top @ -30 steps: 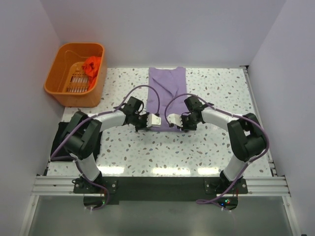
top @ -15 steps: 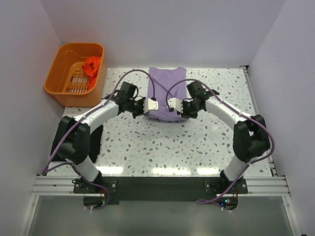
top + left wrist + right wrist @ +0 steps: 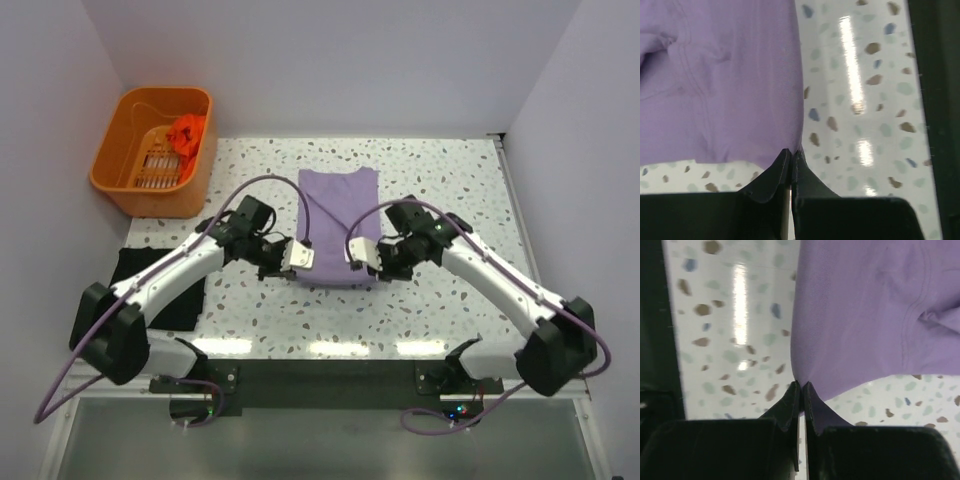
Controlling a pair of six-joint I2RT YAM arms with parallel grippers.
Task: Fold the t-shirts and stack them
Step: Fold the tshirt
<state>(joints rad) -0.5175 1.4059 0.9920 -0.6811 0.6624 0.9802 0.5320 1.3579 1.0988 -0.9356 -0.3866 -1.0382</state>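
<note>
From above, the left gripper (image 3: 297,256) and right gripper (image 3: 358,250) sit at the two near corners of the lilac t-shirt (image 3: 338,205). It runs lengthwise straight away from both, with neither arm nearer. At the left wrist, the fingers (image 3: 771,176) pinch together on a corner, cloth spreading ahead and toward the other gripper. The right wrist shows the same clamp, mirrored. I'd judge any fold carries forward.

Lab cell: white walls (image 3: 330,60) enclose speckled table (image 3: 440,170).
</note>
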